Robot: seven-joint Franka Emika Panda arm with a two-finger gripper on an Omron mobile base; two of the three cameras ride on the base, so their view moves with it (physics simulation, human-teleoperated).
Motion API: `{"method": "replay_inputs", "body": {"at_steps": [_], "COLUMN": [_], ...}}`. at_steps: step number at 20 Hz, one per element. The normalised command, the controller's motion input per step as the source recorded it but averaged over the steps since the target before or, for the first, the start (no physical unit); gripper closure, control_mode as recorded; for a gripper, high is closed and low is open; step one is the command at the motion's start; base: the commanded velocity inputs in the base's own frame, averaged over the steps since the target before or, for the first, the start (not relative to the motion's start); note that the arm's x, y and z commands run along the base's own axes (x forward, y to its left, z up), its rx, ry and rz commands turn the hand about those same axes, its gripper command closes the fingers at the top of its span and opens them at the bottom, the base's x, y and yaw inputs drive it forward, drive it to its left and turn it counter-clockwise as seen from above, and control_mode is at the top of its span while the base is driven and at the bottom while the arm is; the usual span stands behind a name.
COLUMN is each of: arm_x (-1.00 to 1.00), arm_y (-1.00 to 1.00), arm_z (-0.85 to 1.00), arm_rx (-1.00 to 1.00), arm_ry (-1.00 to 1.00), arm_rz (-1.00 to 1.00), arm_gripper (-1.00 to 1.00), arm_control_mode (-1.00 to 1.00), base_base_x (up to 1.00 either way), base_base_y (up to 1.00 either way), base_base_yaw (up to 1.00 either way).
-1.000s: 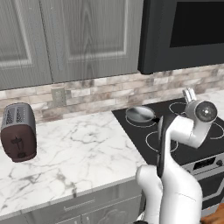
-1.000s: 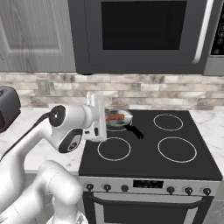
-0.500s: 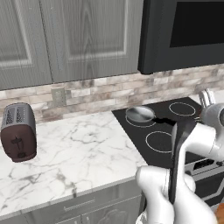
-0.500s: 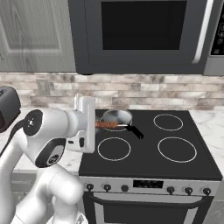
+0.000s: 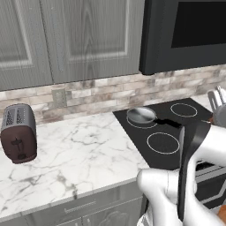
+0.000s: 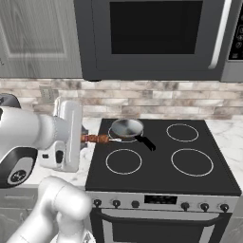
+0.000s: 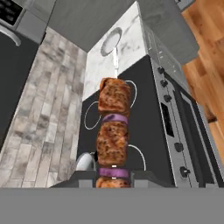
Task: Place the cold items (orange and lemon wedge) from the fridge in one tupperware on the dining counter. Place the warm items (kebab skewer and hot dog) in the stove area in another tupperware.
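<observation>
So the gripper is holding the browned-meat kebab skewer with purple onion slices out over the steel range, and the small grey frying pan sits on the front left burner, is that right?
Not quite: the small grey frying pan sits on the back left burner, as the right base view shows; the front left ring is bare. The rest holds: the gripper holds the browned-meat kebab skewer over the steel range.
</observation>
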Motion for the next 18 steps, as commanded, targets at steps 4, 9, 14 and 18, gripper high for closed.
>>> {"method": "replay_inputs", "body": {"at_steps": [4,9,14,18], "arm_x": [-0.21,-0.53,0.00,0.00], "arm_y": [0.25,0.16,0.00,0.00], "arm_z": [-0.01,-0.27,0.00,0.00], "arm_rx": [-0.06,-0.06,0.00,0.00], "arm_ry": [0.00,-0.05,0.00,0.00], "arm_rz": [0.04,0.01,0.00,0.00], "arm_gripper": [1.00,1.00,1.00,1.00], "arm_control_mode": [-1.00,-1.00,1.00,1.00], "base_base_x": [0.00,0.00,-0.96,-1.00], "base_base_y": [0.00,0.00,0.25,0.41], "base_base_yaw": [0.00,0.00,-0.13,-0.38]}}
